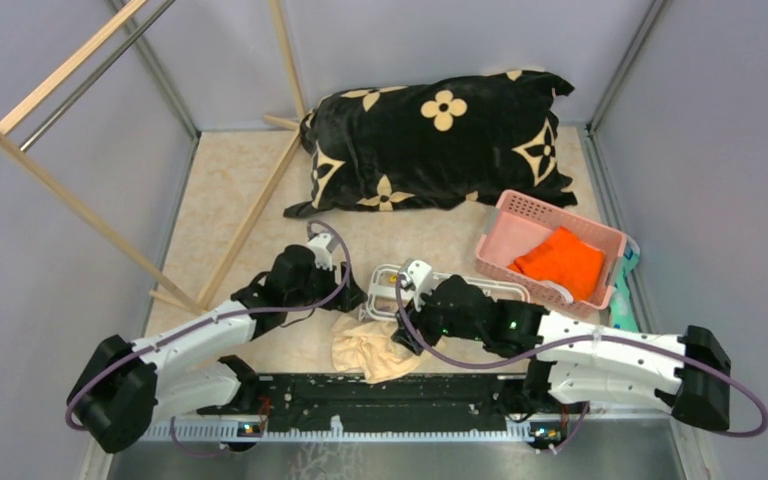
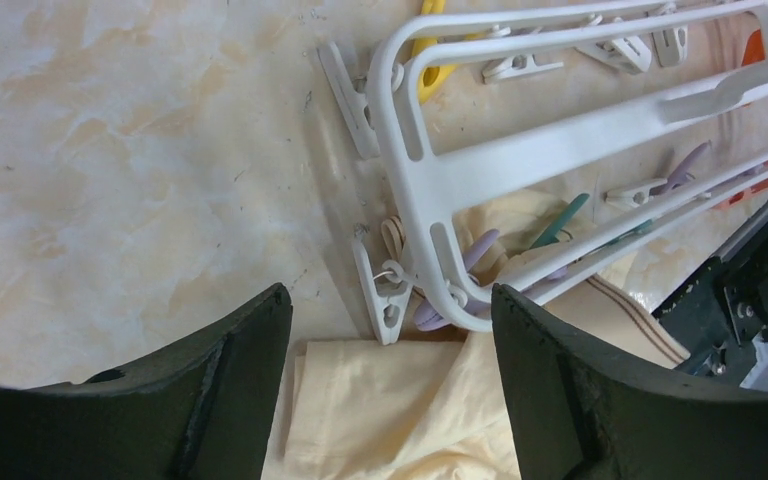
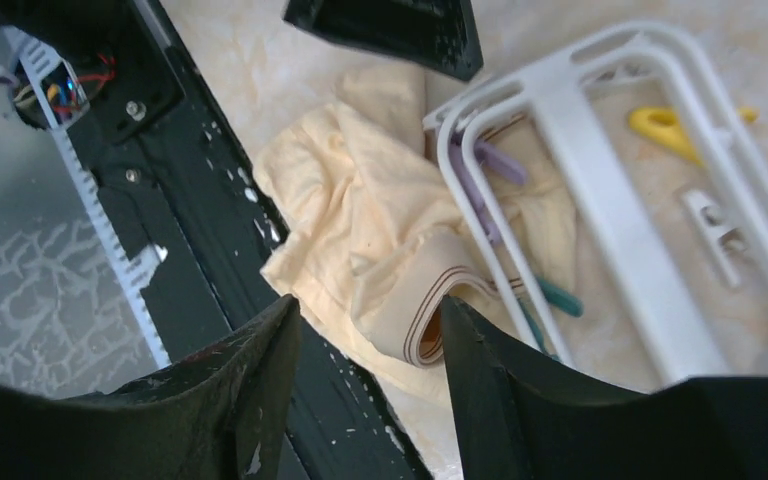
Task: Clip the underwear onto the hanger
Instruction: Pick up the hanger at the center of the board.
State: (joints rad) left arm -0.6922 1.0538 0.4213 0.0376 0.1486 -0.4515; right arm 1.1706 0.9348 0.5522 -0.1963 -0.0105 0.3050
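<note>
Top external view has the hanger (image 1: 505,288) lying flat on the table (image 1: 230,180) between my two arms. The underwear (image 1: 370,350) is crumpled at its near corner, close to the black rail (image 1: 400,395) at the table's edge. My wrist views show one fold of the cloth tucked under that corner of the frame, with purple and teal clips resting on it. I cannot tell whether any of them bites the cloth.

My left hand (image 2: 390,295) is spread and holds nothing. It hovers over a white clip (image 2: 385,310) hanging off the frame's corner, with cloth just below it. My right hand (image 3: 370,305) is also spread and empty, above the striped waistband (image 3: 425,320).

I judge this to be the clipping step itself, with both hands free and the work at that corner not plainly done. The next move probably calls for my right hand to pinch the waistband edge and lift it flat. My left hand would then squeeze the white clip's tails so its mouth opens, and the edge has to go well in before I let the clip close. The loose, bunched cloth could slip out, and the light frame could slide.

I can read no writing or label anywhere. The pillow (image 1: 440,140) carries only a flower-and-star pattern with no letters I can make out.
</note>
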